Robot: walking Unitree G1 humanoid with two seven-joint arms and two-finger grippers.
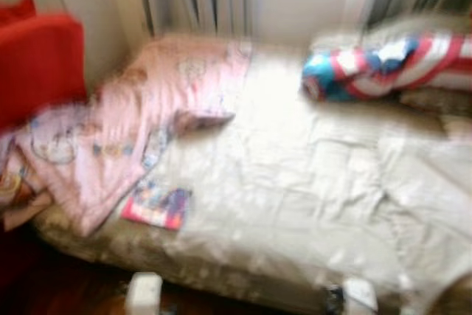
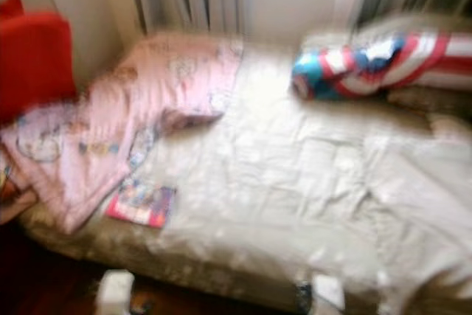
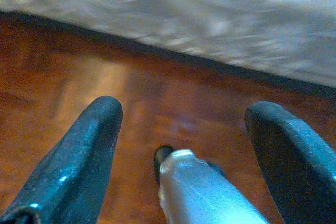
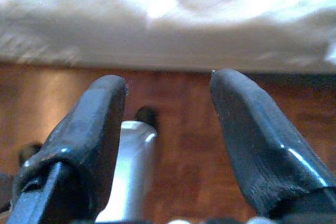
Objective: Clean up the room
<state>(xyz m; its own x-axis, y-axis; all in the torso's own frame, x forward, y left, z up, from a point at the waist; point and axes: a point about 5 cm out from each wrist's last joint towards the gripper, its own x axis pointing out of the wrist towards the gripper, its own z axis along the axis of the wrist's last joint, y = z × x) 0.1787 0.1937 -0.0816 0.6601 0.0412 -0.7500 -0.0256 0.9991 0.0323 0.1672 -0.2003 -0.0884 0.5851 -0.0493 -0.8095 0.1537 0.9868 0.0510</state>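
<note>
Head views blurry. We see bed [image 1: 295, 197] with cream quilt, pink blanket [image 1: 147, 116] rumpled over its left side, colourful book [image 1: 157, 206] just beside blanket near front edge. Red-white-blue striped bolster [image 1: 383, 64] at far right. Red chair [image 1: 37, 64] left of bed. Our left gripper [image 3: 181, 124] and right gripper [image 4: 168, 95] both hang over wooden floor [image 3: 63, 77], fingers spread, nothing held.

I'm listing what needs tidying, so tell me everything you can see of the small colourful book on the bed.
The book is thin and flat, with a pink, red and blue cover; blur hides any print. It lies closed, face up and slightly askew on the cream bedspread, near the bed's front edge on the robot's left. Its far corner meets the rumpled pink blanket. Nothing rests on it.
</note>
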